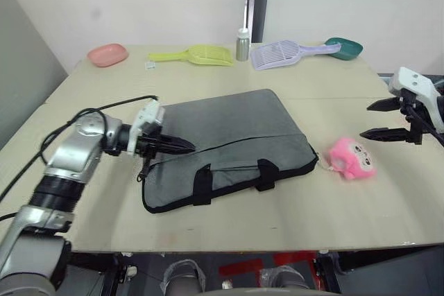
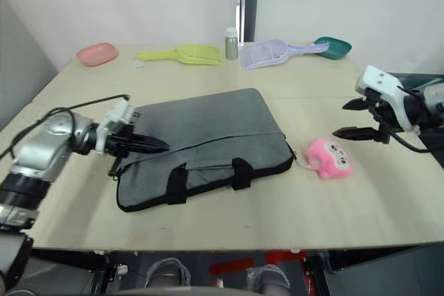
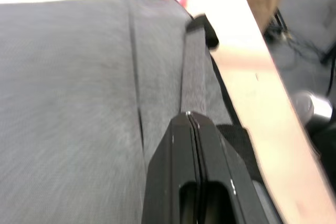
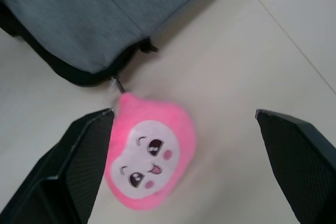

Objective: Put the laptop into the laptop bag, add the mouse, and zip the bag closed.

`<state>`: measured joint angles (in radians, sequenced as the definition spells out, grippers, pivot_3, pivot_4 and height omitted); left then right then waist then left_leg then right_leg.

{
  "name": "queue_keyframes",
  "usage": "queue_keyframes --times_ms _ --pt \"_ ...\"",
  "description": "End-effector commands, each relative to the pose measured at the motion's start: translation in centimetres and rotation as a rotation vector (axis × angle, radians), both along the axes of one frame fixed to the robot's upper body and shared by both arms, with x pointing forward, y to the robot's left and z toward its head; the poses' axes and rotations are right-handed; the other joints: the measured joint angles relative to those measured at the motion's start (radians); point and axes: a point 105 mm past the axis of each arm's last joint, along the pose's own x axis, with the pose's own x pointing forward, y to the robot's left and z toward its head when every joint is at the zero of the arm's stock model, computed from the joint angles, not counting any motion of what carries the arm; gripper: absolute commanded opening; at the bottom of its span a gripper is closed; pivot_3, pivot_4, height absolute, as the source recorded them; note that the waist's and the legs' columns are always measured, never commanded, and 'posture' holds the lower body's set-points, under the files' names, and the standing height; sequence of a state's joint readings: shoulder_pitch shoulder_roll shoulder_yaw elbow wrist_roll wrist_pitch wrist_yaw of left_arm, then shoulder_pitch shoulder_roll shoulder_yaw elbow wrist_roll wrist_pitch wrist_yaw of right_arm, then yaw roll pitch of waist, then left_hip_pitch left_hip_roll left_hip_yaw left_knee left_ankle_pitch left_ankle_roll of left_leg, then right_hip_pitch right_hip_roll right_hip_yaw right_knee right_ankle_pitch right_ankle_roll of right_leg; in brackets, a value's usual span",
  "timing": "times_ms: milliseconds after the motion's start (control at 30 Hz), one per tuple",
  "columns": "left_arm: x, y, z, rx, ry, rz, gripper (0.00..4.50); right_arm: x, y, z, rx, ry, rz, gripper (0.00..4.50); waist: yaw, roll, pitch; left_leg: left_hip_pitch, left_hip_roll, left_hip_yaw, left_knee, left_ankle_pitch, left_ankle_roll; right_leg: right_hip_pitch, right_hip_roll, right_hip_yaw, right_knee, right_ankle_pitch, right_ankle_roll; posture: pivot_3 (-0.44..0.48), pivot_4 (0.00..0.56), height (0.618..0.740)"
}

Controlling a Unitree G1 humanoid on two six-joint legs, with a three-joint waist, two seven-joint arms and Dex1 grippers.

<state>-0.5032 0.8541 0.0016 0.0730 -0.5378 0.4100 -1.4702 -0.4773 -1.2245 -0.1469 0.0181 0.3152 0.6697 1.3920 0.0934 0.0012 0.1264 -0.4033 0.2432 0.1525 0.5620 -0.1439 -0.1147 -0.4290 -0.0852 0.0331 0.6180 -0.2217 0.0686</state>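
1. Bag [image 1: 229,147] lies flat in the middle of the table [image 1: 361,213], grey face up, its two black handles [image 1: 202,185] toward the near edge.
2. Left gripper [image 1: 182,146] is at the bag's left end, fingers pressed together, tips in the air above the bag; whether anything is pinched between them I cannot tell.
3. In the left wrist view the closed black fingers [image 3: 195,150] lie over the grey fabric beside a seam, with one handle off to the side near the table edge.
4. Right gripper [image 2: 350,118] hovers above the table to the bag's right, fingers spread wide and holding nothing.
5. Pink plush [image 2: 325,159] sits just beside the bag's right corner, below that open gripper; in the right wrist view it lies between the two fingers [image 4: 84,150], face up.
6. A short metal pull sticks out of the bag's corner and touches the plush's top.
7. Along the far edge, well apart from the bag: a pink dish [image 1: 107,54], a yellow scoop [image 1: 198,54], a small bottle [image 1: 242,45], a lilac scoop [image 1: 281,53] and a green scoop [image 1: 345,48].
8. Nothing lies between the left gripper and the zip line; the plush is the nearest thing to the bag's right end.
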Motion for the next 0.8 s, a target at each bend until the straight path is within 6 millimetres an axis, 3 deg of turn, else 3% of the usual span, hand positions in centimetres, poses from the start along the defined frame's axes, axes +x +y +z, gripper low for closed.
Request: queue_keyframes --times_ms 33,267,433,600,800 --pt "-1.5 2.4 1.1 0.024 0.012 0.105 0.0 -1.0 2.0 0.7 0.057 -0.057 0.046 4.49 0.001 0.0 0.0 0.0 0.001 0.0 0.001 -0.001 -0.001 0.0 0.001 0.0 0.0 0.0 0.0 0.0 0.15 0.74" --pt "-3.9 6.3 -2.5 0.229 -0.108 0.285 0.0 -2.2 5.2 -3.4 -0.024 -0.051 0.134 4.49 0.006 0.0 0.001 0.001 0.004 0.0 0.003 -0.003 -0.004 0.001 0.004 0.0 0.0 0.0 0.0 0.0 0.15 0.74" --pt "-5.4 7.3 -2.7 0.165 -0.084 0.381 1.52 -2.6 5.4 -5.0 -0.069 -0.01 0.162 4.5 0.005 0.0 0.001 0.003 0.004 -0.002 0.005 -0.006 -0.009 0.004 0.004 0.0 0.001 0.0 0.0 0.0 0.15 0.74" --pt "-7.6 7.0 -3.1 0.237 -0.194 0.319 3.3 -2.7 6.1 -5.1 -0.051 0.003 0.21 4.5 0.001 -0.001 0.002 0.004 0.004 -0.002 0.006 -0.005 -0.008 0.004 0.004 0.0 0.002 0.0 0.001 0.0 0.15 0.74" --pt "-10.3 4.9 -5.8 0.346 -0.244 0.114 3.3 -2.2 7.5 -6.8 -0.085 -0.014 0.271 4.5 0.0 -0.001 0.001 0.004 0.005 -0.003 0.006 -0.004 -0.007 0.005 0.004 -0.001 0.003 0.0 0.001 0.0 0.15 0.74"
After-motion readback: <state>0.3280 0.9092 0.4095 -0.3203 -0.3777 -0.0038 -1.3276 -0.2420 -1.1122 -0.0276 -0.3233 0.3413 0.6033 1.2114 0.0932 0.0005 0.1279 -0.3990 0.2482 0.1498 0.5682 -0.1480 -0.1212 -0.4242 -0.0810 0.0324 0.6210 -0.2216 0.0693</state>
